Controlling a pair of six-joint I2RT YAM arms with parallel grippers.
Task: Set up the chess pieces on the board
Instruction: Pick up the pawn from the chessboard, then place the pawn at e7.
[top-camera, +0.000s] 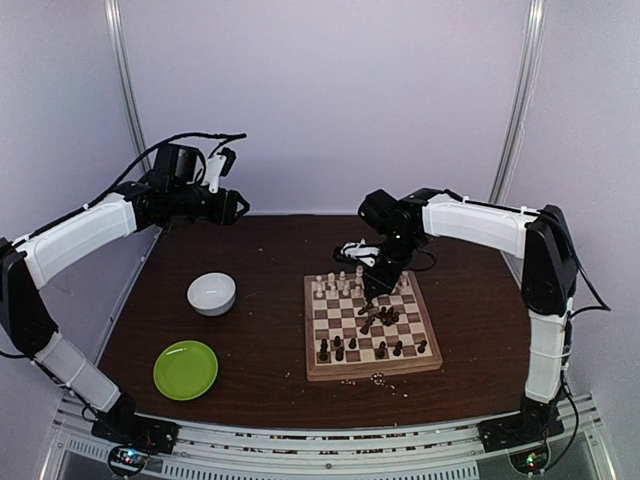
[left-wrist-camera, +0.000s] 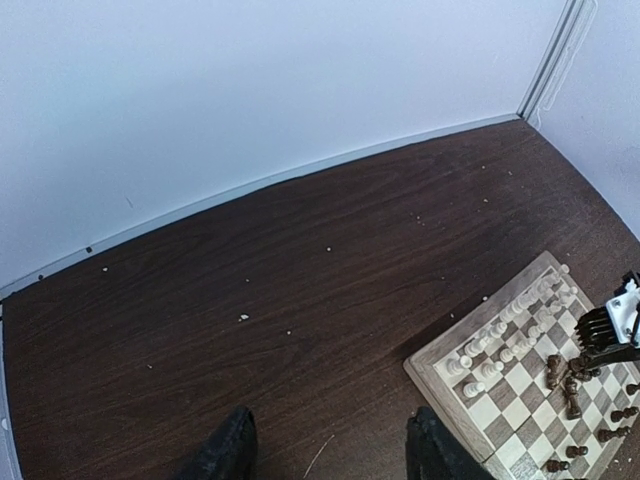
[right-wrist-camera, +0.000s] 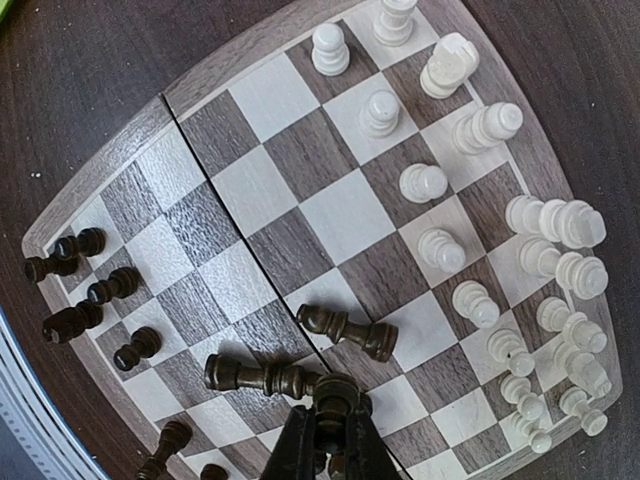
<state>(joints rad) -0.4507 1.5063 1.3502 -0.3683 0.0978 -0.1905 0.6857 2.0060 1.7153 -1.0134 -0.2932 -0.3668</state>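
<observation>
One round white bowl (top-camera: 212, 293) and one round green plate (top-camera: 185, 369) sit left of the square chequered wooden board (top-camera: 370, 372) bearing tiny wooden chess pieces (right-wrist-camera: 440, 248), two dark ones toppled. Right gripper (right-wrist-camera: 335, 418) pinches a dark piece (right-wrist-camera: 337, 392); left gripper (left-wrist-camera: 330, 445) gapes

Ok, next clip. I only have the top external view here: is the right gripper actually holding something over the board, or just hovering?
Observer: The right wrist view shows the right gripper shut on one dark piece over the board.
Reviewer: And the dark cluster beside it?
Observer: Two toppled dark pieces lie on their sides on the squares just beyond that grip.
Reviewer: Left arm?
Observer: The left wrist view shows the left gripper open and holding nothing, above the table, off to the side of the board.
</observation>
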